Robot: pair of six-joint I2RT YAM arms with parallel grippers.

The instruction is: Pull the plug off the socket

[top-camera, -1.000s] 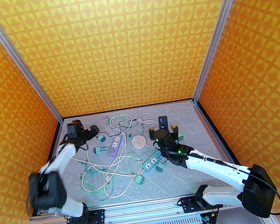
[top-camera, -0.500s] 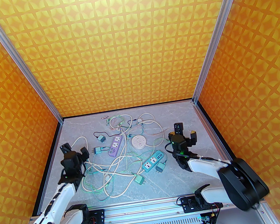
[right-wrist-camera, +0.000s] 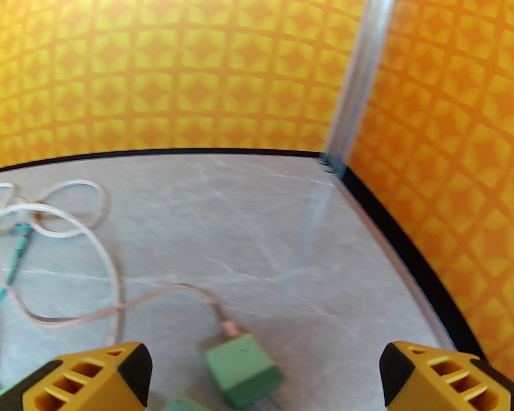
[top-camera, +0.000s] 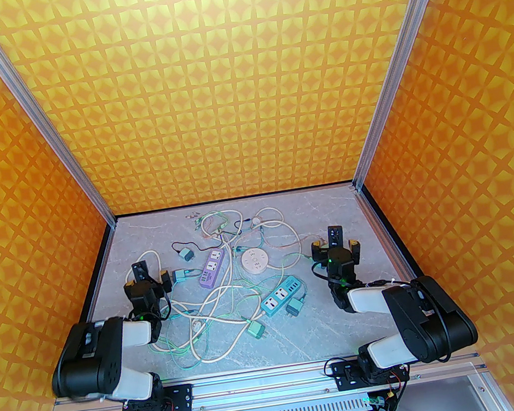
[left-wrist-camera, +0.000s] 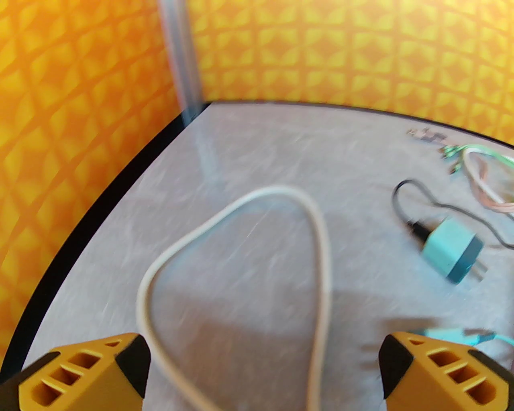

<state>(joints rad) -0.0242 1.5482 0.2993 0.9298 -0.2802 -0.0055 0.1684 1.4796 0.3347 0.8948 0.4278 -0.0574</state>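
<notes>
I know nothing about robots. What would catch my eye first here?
The loud orange-and-yellow patterned walls surround everything. Mid-table lies a tangle of cables with a purple power strip and a teal power strip. The left end effector and right end effector hang open on either side.

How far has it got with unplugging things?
It looks done, or nearly so. From above, the purple strip, round socket and teal strip seem to have nothing plugged in. Plugs like the green one lie loose on the table. Nothing is in hand: both jaws stand open and empty. Apparently nothing is left.
</notes>
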